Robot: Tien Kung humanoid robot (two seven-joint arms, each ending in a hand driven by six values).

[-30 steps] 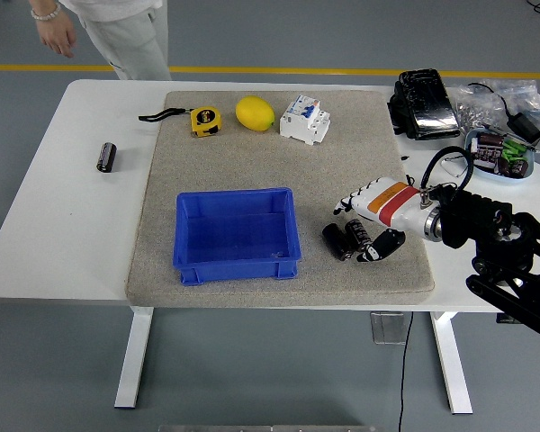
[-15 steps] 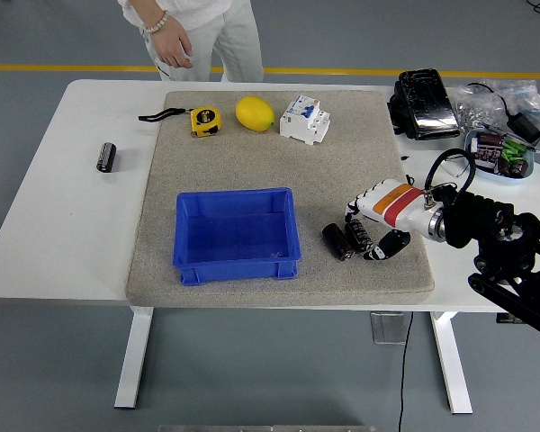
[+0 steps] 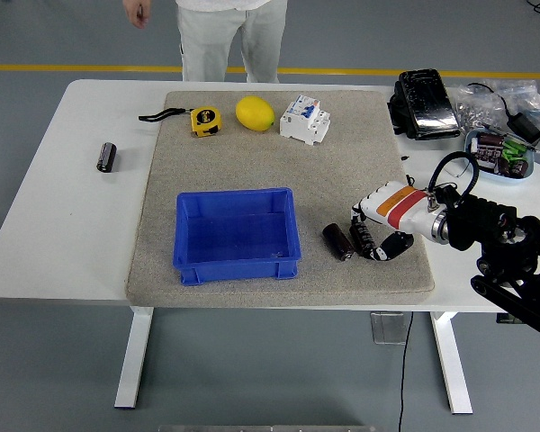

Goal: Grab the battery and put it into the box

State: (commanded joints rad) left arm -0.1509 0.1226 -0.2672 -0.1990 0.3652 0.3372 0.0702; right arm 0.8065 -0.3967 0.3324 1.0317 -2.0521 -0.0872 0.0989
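Two black cylindrical batteries lie on the grey mat (image 3: 252,162), right of the blue box (image 3: 237,236). One battery (image 3: 337,241) lies free. The other battery (image 3: 365,240) sits between the fingers and thumb of my right hand (image 3: 376,236), still low on the mat. The hand's fingers (image 3: 358,218) are curled down around it, and the thumb is on its right side. A third black battery (image 3: 106,156) lies on the white table at the far left. The box is open and empty. My left arm is out of view.
A yellow tape measure (image 3: 204,120), a lemon (image 3: 255,113) and a white circuit breaker (image 3: 304,119) sit along the mat's far edge. A black device (image 3: 425,103) and a tray of parts (image 3: 499,153) stand at the right. A person (image 3: 229,36) stands at the far side.
My right hand has moved a little right and its fingers have curled from spread down around the right-hand battery. The person has walked from left to right behind the table.
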